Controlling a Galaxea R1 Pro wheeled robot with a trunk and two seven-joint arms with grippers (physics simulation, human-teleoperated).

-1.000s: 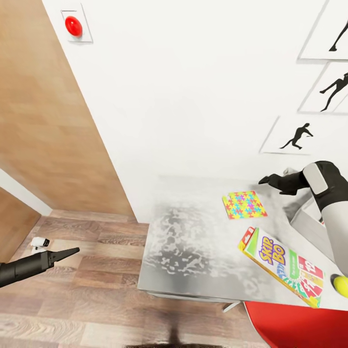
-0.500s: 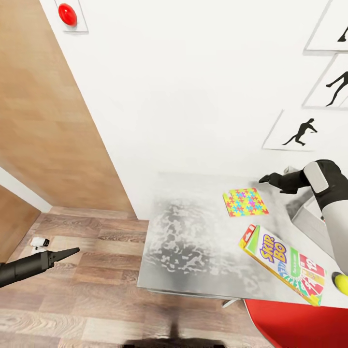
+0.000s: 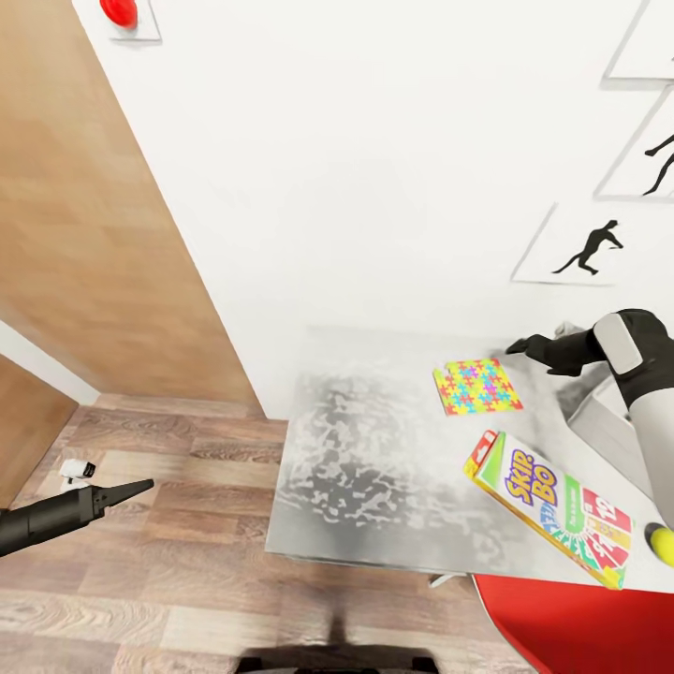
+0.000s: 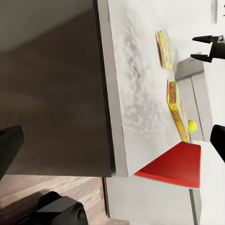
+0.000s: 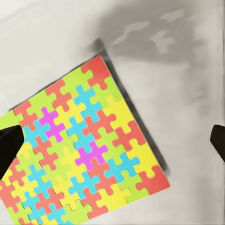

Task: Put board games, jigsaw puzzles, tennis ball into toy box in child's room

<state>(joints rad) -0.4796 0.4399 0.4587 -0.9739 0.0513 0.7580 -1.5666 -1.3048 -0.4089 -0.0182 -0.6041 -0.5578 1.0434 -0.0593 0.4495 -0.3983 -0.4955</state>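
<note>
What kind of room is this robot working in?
Probably a child's bedroom or playroom. A bright jigsaw puzzle, a Skip-Bo board game and a tennis ball lie on a pale table, and black athlete silhouette pictures hang on the white wall above a wood-plank floor.

Head view high over table (image 3: pixel 374 468); right wrist close above puzzle (image 5: pixel 89 150).

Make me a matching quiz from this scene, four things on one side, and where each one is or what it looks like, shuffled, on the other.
Things:
1. jigsaw puzzle
2. Skip-Bo board game
3. tennis ball
4. left gripper

Descriptions:
A. out over the wood floor, away from the table
B. lying flat under the right gripper
C. small, yellow-green, by the game box's corner
D. green-bordered box near the table's front edge

Pairs: 1-B, 2-D, 3-C, 4-A
</note>
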